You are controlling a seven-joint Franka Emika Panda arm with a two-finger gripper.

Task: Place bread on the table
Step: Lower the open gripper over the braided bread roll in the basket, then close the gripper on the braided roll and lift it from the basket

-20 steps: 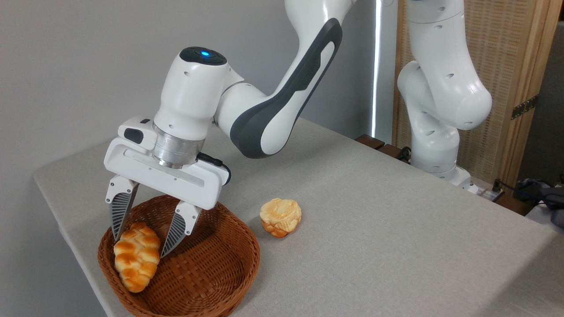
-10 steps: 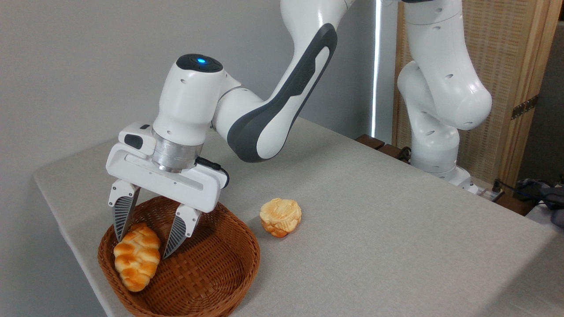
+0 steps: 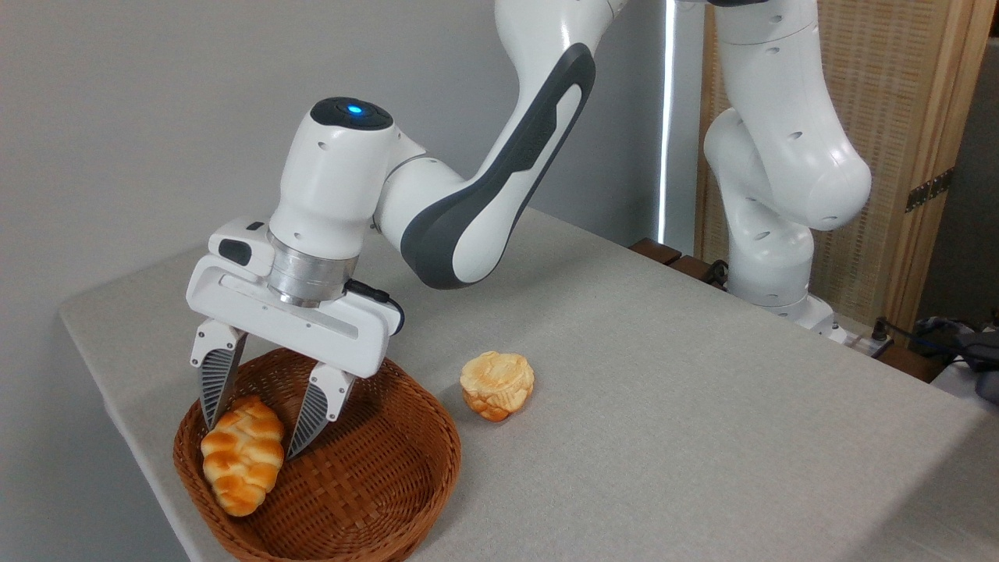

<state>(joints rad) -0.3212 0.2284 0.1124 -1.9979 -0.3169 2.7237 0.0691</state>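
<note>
Camera view, fixed: against the picture from a second ago, the gripper [image 3: 251,428] has sunk lower into the wicker basket [image 3: 367,484], and the wrist with its blue light has dropped a little and shifted slightly left. Over the last half second the hand has stayed practically still, the fingers open around the loaf. The bread [image 3: 242,456], the bun [image 3: 497,384] and the basket lie where they did before.

The bread, a braided golden loaf, lies inside the basket against its left wall, long axis running from the near rim toward the far side. It is not yet on the table [image 3: 663,406]. The bun sits on the cloth just right of the basket, apart from its rim.

The arm reaches from its base at the far right of the table, arches over and bends down to the basket, with the hand pointing downward and tilted slightly. Its fingers are spread, one on each side of the loaf's far end: the left finger [image 3: 214,390] stands at the loaf's upper left edge, the right finger [image 3: 312,414] just beside its right flank. Whether either pad actually touches the crust cannot be told from this angle.
</note>
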